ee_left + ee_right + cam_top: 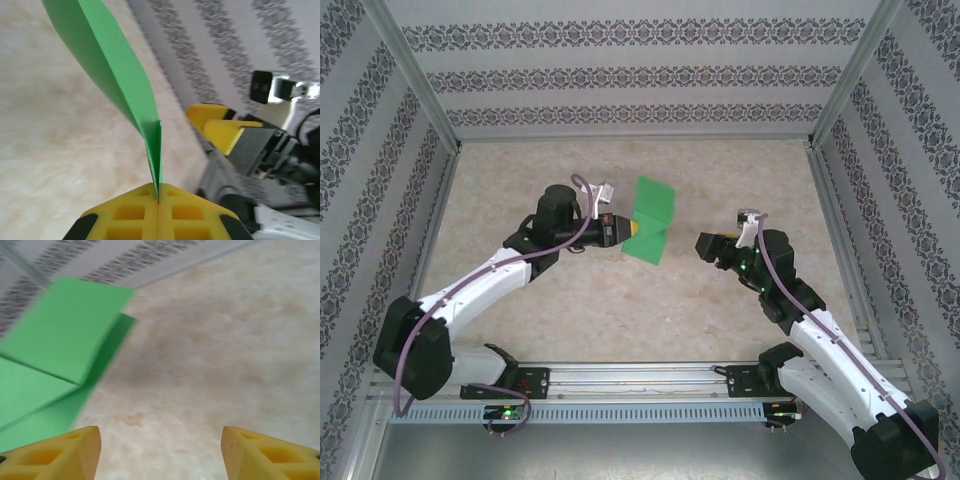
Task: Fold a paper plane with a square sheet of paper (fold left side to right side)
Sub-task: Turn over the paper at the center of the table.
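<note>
The thin, matte bright-green sheet of paper [653, 222] is held above the middle of the pale marbled table [620, 310]. It is wholly raised off the surface and bent into two panels, a lighter upper one and a darker lower one. The left gripper [634, 229] is clenched on its left edge. From the left wrist, the yellow fingers [130, 215] meet tightly around two green layers that touch at the pinch and spread apart farther out. The right gripper [703, 243] stands released just to the right of the sheet, its jaws apart with bare table between them [160, 435], touching nothing. As for progress, I judge the work to be early. The paper is doubled over loosely, but the fold is not pressed flat, and there is no pointed nose, wing or centre crease of a dart. Flattening this fold and all the later folds remain. The right wrist's view of the paper [65, 340] is blurred and cut off at the left. The line across it may be a sharp crease or merely an overlapping edge, and I cannot say which.
</note>
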{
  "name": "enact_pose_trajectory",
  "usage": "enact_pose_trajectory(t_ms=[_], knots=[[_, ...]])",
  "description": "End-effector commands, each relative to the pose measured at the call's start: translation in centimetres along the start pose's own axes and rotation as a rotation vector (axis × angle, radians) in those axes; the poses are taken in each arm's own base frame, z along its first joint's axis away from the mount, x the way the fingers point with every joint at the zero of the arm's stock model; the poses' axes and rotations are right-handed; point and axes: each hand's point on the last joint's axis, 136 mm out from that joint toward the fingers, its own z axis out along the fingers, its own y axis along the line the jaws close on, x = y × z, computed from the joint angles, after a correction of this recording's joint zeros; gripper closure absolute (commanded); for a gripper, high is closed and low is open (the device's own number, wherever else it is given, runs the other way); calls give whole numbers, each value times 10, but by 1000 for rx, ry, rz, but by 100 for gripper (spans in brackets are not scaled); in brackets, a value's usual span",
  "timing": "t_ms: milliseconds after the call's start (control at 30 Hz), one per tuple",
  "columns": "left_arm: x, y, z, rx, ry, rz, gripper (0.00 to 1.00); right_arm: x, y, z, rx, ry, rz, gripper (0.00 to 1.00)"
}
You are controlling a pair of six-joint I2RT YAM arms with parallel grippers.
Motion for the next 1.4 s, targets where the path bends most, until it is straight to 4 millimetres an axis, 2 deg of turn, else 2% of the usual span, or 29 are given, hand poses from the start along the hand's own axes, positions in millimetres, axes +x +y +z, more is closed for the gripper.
enact_pose_trajectory(t_ms=[0,67,300,400,467,600,733,867,1033,1167,1367], knots=[[38,51,-34,-367,179,112,100,2,-41,-14,232,22,-60,28],[39,57,-47,-483,206,169,100,2,-54,-17,296,17,-52,22],[40,77,-76,-915,352,393,100,6,-75,-21,391,68,-44,4],[35,78,-83,-1071,384,467,100,9,-80,-23,408,81,-5,2],[34,78,-81,-1130,385,493,100,11,-81,-24,410,90,12,2],[41,77,-66,-1201,399,515,100,17,-90,-26,439,114,30,2],[57,87,-47,-1277,403,487,100,18,-98,-30,472,118,27,2],[84,101,-15,-1278,395,434,100,18,-102,-30,479,121,33,2],[112,104,26,-1186,370,345,100,23,-106,-29,468,131,46,2],[126,98,54,-1044,332,228,88,30,-106,-25,446,144,62,2],[132,89,75,-934,336,159,75,39,-103,-18,402,173,82,2]])
